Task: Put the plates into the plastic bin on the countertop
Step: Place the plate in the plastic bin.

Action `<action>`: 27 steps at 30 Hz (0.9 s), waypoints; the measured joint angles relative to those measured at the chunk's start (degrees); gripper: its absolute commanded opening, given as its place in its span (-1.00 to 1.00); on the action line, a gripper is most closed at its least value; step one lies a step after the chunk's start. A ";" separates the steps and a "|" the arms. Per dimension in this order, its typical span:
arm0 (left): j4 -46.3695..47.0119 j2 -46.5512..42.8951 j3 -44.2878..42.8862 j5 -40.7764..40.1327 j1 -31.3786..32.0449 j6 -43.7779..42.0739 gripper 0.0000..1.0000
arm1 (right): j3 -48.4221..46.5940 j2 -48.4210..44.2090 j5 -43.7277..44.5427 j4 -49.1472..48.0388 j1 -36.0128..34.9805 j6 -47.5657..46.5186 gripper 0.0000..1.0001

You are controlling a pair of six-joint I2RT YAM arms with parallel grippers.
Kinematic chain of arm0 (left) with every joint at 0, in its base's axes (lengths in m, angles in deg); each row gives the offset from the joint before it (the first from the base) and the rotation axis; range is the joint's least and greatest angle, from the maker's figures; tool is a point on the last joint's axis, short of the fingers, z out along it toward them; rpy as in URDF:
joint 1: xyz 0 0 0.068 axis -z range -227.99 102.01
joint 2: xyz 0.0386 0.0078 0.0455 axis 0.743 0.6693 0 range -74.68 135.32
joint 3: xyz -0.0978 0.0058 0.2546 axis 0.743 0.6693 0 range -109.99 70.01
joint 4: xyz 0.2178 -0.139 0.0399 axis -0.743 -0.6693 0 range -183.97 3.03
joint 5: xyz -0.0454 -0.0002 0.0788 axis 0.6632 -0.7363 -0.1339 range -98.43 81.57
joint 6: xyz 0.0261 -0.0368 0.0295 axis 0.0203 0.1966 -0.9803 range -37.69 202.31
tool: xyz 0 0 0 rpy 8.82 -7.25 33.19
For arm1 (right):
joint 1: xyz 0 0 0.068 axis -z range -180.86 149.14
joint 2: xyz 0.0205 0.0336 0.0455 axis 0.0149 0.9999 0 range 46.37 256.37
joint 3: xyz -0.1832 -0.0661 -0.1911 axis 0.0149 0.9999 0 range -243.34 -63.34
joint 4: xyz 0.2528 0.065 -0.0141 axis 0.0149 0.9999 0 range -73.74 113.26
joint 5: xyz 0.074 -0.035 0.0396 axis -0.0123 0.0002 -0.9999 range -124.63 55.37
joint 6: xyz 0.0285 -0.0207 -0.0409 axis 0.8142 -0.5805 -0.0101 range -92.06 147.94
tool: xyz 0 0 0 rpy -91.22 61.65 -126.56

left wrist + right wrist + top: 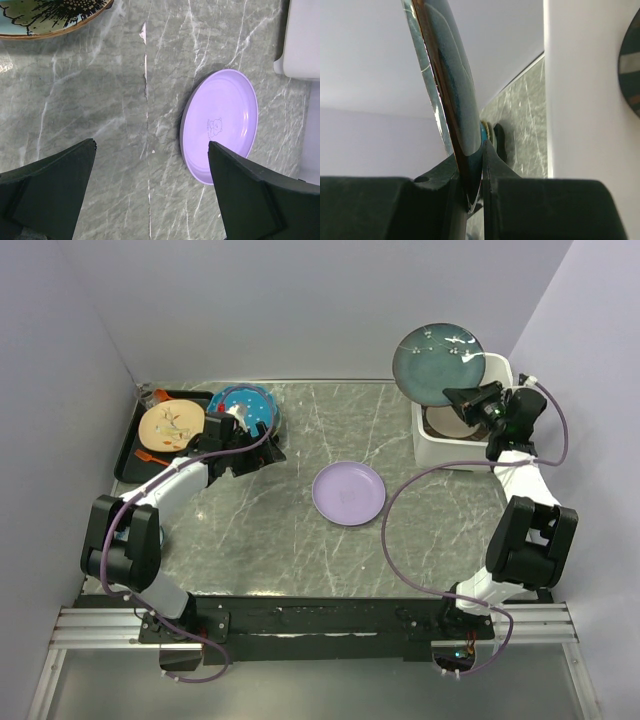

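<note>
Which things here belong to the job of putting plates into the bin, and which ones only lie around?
Belong to the job: dark blue-grey plate, held in the right gripper; lavender plate; teal dotted plate; cream plate; white bin.
Only lying about: black tray; small orange item on it.

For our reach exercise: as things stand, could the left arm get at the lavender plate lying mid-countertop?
Probably yes. The left gripper is open and empty, the lavender plate lies flat and alone on the countertop ahead of its fingers, and nothing stands between them.
</note>
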 measured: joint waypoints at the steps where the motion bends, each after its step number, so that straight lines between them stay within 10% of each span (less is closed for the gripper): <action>1: 0.00 0.00 0.00 0.00 0.00 0.00 0.99 | 0.00 0.11 0.52 -0.26 0.24 0.04 -1.00; 27: 0.13 0.00 0.87 -0.02 0.00 -0.02 0.99 | 2.89 5.14 15.28 -9.07 1.25 2.16 -1.00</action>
